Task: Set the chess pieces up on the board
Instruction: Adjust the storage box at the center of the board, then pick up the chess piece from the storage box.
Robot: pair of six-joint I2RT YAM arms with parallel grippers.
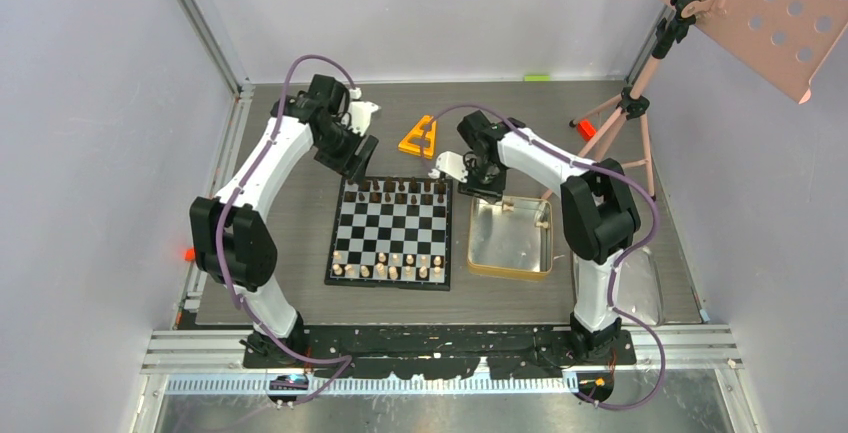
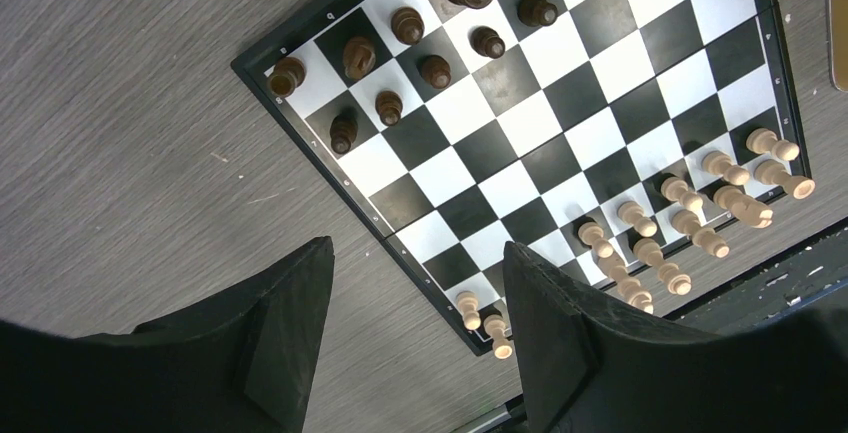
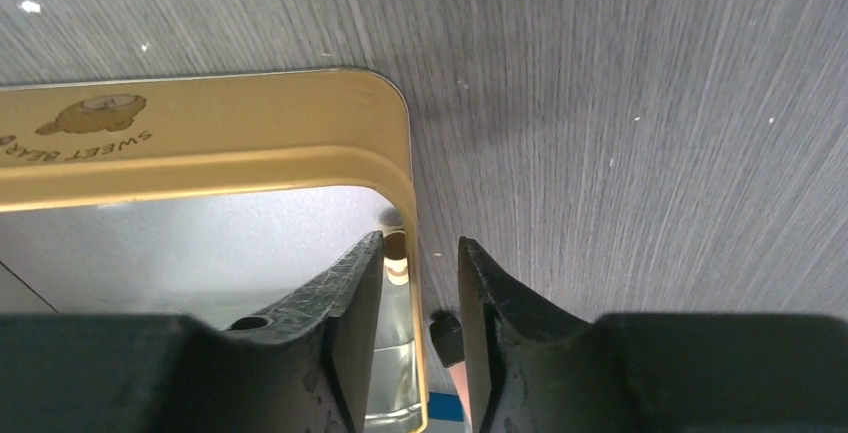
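The checkered board [image 1: 391, 234] lies in the middle of the table. Dark brown chess pieces [image 1: 395, 192] stand along its far rows and pale pieces [image 1: 388, 269] along its near rows. Both sets also show in the left wrist view, dark [image 2: 440, 38] and pale [image 2: 690, 223]. My left gripper [image 1: 356, 159] [image 2: 420, 328] is open and empty above the board's far left corner. My right gripper [image 1: 484, 190] [image 3: 420, 288] is narrowly open, its fingers either side of the gold tin's wall [image 3: 400, 168]. A pale piece [image 3: 396, 259] lies inside that wall just beyond the fingertips.
The gold tin [image 1: 472, 243] sits right of the board, with another pale piece [image 1: 542, 221] inside. An orange triangular object [image 1: 418, 138] lies behind the board. A pink tripod [image 1: 628, 113] with a perforated panel [image 1: 770, 8] stands at the back right, a red object [image 1: 586, 129] at its foot.
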